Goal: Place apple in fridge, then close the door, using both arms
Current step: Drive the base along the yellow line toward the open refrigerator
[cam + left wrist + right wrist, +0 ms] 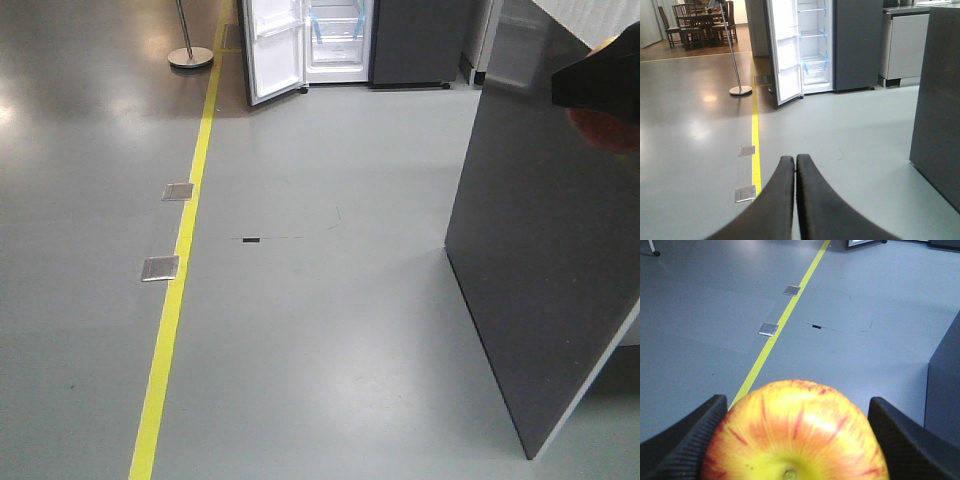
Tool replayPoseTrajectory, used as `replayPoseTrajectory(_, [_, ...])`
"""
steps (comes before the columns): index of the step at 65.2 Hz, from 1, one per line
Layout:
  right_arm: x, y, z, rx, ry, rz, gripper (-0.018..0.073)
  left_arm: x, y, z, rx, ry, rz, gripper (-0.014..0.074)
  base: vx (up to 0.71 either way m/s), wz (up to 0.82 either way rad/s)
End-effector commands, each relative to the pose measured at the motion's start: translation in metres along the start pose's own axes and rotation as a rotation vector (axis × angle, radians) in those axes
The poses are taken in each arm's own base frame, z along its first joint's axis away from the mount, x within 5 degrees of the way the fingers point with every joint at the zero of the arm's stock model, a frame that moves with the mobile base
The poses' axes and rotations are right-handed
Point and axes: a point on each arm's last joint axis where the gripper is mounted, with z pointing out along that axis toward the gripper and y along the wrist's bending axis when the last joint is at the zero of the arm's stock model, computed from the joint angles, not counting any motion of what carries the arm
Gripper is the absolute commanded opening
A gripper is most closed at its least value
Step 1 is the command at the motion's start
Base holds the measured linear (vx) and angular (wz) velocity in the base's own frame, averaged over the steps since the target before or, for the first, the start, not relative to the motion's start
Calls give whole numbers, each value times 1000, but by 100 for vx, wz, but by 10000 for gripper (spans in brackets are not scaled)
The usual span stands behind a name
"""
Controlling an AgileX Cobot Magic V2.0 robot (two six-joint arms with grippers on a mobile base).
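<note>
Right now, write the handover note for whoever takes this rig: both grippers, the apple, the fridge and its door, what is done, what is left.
Right gripper: shut on the apple, fingers on both of its sides, held over bare floor.
Left gripper: shut, nothing in it.
Fridge: far across the floor, well out of reach. Its door stands wide open.
Dark grey panel: close on the right side of the front view.
Done: apple in hand.
Left: drive up to the fridge, set the apple inside, close the door.
</note>
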Motion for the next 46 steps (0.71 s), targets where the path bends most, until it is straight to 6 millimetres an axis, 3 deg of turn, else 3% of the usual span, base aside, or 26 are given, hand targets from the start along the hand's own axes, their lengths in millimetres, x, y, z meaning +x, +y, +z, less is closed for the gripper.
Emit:
replayPoseTrajectory(1, [-13, 3, -14, 17, -115, -9, 179, -2, -1, 0, 10, -72, -7, -8, 14, 5])
replayPoseTrajectory(46, [-13, 3, -14, 17, -115, -9, 179, -2, -1, 0, 10, -72, -7, -8, 15, 5])
